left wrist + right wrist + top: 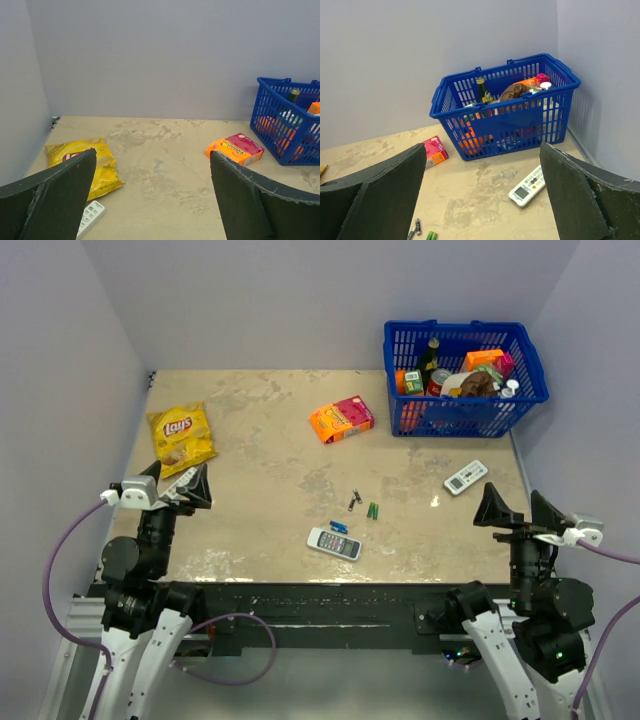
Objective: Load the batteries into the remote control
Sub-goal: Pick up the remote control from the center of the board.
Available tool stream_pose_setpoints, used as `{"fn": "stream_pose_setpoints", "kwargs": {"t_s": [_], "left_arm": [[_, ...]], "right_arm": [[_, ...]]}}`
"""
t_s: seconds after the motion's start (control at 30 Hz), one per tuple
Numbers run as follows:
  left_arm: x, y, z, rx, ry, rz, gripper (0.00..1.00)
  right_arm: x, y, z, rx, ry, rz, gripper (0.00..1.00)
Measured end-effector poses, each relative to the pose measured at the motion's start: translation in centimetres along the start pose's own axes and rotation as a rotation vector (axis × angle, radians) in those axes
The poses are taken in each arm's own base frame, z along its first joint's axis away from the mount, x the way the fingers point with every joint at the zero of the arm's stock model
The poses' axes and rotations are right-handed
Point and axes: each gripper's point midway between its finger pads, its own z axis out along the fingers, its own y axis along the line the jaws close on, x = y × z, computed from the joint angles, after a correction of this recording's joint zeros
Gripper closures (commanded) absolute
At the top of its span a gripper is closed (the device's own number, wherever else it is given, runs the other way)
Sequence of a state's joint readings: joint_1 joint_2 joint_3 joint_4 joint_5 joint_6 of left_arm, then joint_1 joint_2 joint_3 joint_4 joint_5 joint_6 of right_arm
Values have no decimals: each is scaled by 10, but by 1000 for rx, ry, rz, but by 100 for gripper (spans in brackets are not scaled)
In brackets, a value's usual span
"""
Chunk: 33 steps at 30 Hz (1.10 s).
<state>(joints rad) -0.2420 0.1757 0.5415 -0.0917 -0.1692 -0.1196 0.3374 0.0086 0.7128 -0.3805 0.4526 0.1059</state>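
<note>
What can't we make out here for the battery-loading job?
- Slim white remote: left wrist view, partly behind left gripper; battery compartment unseen.
- Dark batteries: top view, too small to read polarity.
- Green batteries: right wrist view, clipped by bottom edge.

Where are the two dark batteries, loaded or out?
Out. The batteries lie loose on the table beside the green pair, not inside any remote.
</note>
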Motion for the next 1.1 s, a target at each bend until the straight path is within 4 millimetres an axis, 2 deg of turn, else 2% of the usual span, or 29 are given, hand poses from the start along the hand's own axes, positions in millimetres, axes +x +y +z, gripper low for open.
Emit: {"fn": "stream_pose_setpoints", "kwargs": {"t_s": [0.33,0.5,0.67,0.8,0.93,1.0,1.1], "left_arm": [[7,1,5,-10,29,6,0],[26,9,14,-55,102,23,0],[63,14,29,-95,266,44,0],[98,9,43,-85,432,51,0],[140,4,58,-74,636,58,4],[167,6,61,-87,756,69,4],[204,20,60,-130,901,73,4]], "right_arm": [[0,0,0,1,1,11,2],[1,1,0,0,4,18,2],[3,2,0,-6,11,26,2],[4,6,-1,-25,18,29,2],[5,7,-1,-35,21,33,2],[5,8,-1,-39,24,33,2],[6,11,-2,-54,29,37,2]]}}
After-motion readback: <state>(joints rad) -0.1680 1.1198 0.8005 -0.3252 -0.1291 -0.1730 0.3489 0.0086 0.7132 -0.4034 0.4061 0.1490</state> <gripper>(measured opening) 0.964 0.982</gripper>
